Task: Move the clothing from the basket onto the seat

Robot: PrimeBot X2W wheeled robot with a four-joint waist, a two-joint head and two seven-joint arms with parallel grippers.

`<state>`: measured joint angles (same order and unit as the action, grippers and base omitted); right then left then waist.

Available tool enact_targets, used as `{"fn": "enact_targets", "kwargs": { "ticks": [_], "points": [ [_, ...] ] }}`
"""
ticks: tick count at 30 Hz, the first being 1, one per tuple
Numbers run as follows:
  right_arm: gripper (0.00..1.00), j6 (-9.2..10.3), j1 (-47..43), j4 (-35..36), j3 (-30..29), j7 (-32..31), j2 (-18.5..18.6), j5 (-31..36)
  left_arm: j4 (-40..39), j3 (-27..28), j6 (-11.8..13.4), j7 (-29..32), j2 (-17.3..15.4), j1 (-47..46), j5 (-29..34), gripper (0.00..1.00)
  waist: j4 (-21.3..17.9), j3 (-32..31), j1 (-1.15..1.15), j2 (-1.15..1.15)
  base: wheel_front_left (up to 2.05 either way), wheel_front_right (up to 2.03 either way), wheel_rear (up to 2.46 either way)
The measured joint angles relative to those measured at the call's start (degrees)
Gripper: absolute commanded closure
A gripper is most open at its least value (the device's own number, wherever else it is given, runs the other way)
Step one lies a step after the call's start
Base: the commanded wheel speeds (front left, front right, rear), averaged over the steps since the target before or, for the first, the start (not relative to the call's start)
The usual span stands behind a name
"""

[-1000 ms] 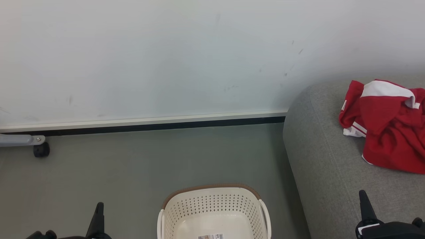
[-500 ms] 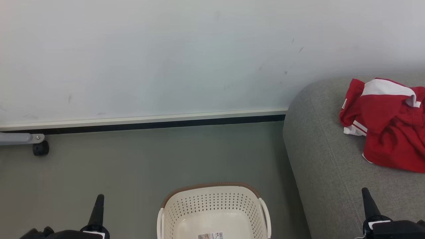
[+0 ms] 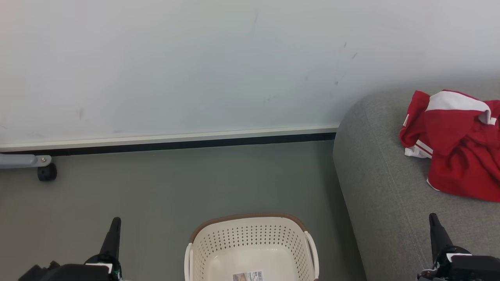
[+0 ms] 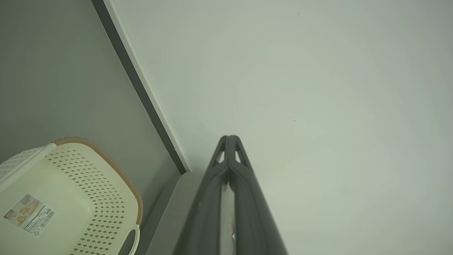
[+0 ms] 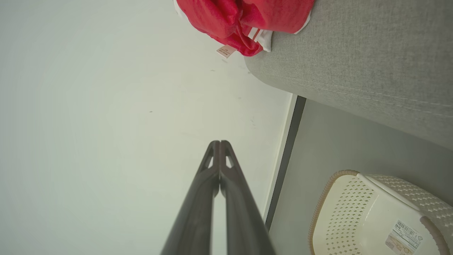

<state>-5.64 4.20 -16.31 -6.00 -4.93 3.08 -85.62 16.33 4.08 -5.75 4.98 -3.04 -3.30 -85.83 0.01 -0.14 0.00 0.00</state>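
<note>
While both arms are sitting low at the near edge of the head view, I am recording the following. The clothing (image 3: pixel 457 156) is lying in a crumpled red heap with white trim on the seat (image 3: pixel 383 203), at the far right of the scene, close to the wall side of the grey cushion. A small fabric tag (image 5: pixel 226 51) is hanging from it in the right wrist view. I am unable to tell whether the heap is one garment or two.

The basket (image 3: pixel 250 238) is standing on the floor (image 3: pixel 175 187) at near centre, left of the seat's rounded edge and apart from it. Its pale bottom is showing, with a barcode label (image 3: pixel 248 277) lying flat on it.

The left end effector (image 3: pixel 115 224) is showing at near left against the floor, apart from the basket's left handle. Its two dark fingers are pressing together, so I am logging it as narrow. The right end effector (image 3: pixel 433 218) is showing at near right against the seat's near part, well apart from the clothing. Its fingers are likewise meeting at the tips, narrow.

Both are pointing toward the white wall (image 3: pixel 195 58), where a dark skirting strip (image 3: pixel 175 143) is running along the floor line. A black caster (image 3: pixel 47 172) under a grey bar (image 3: pixel 19 160) is showing at far left.
</note>
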Motion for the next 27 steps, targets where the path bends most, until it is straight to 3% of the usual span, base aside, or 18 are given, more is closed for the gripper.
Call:
{"fn": "enact_targets", "kwargs": {
  "ticks": [8,27],
  "points": [
    [1.00,-1.10,0.52,-0.77,-1.55,-1.46,-0.46,-5.73,0.52,1.09,-1.20,1.49,0.52,-1.09,-5.08,1.00,-0.02,0.25,0.00,0.00,0.00,0.00,0.00],
    [1.00,-1.25,1.08,-0.81,-1.63,-1.57,-0.53,-5.80,0.55,1.14,-1.33,1.49,0.58,-1.32,-5.88,1.00,-0.02,0.25,0.00,0.00,0.00,0.00,0.00]
  ]
}}
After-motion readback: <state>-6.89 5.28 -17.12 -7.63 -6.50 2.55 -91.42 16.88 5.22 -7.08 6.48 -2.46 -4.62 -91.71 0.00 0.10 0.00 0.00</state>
